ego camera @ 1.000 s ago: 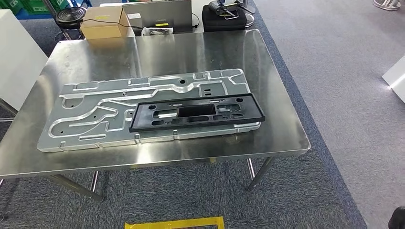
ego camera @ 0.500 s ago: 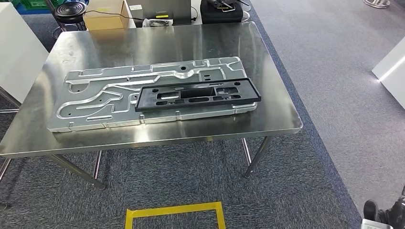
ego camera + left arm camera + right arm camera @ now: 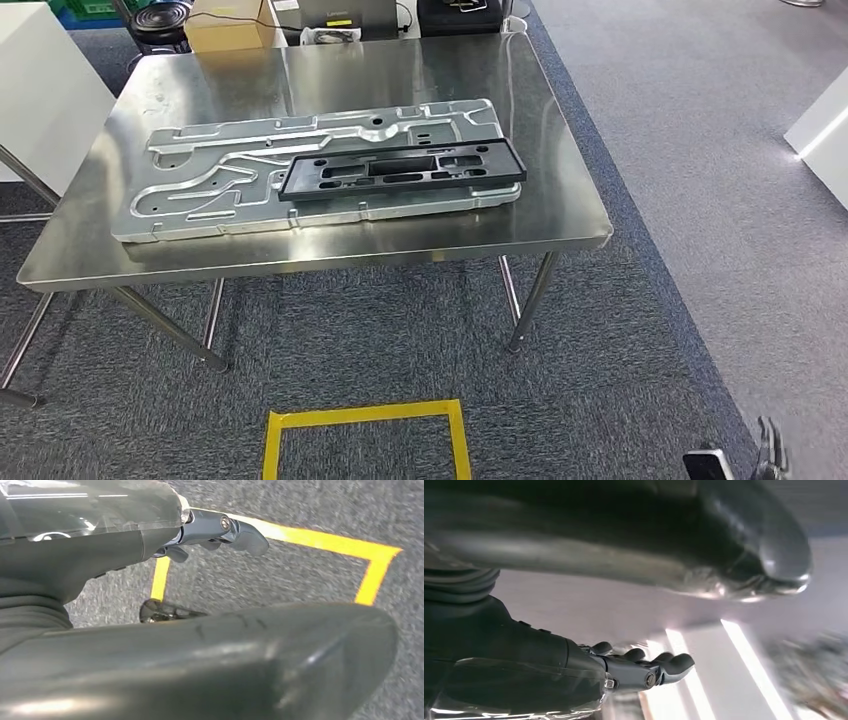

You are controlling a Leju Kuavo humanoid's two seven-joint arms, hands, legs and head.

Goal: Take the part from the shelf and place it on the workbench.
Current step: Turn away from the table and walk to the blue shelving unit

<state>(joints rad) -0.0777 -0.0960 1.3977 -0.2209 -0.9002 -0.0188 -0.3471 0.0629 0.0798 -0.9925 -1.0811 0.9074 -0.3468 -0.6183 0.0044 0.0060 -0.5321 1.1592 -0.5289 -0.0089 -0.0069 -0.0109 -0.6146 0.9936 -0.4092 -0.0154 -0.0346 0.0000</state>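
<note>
A long black plastic part (image 3: pixel 400 170) with several cut-outs lies flat on a machined aluminium plate (image 3: pixel 190 195), which rests on the steel workbench (image 3: pixel 330 80). My left hand (image 3: pixel 150 540) hangs over the carpet with its fingers (image 3: pixel 225 530) apart and nothing in it. My right hand (image 3: pixel 589 670) also hangs empty, its fingers (image 3: pixel 664 667) stretched out; its tip shows at the lower right corner of the head view (image 3: pixel 768 455). Both hands are far from the bench and the part.
A yellow tape square (image 3: pixel 365 440) marks the grey carpet in front of the bench. A white cabinet (image 3: pixel 45 90) stands at the left. A cardboard box (image 3: pixel 230 20) and a black case (image 3: pixel 460 10) sit behind the bench. Pale floor runs along the right.
The whole view has shifted: the bench now sits higher and smaller in the picture and more of the tape square shows. The part and plate lie as before.
</note>
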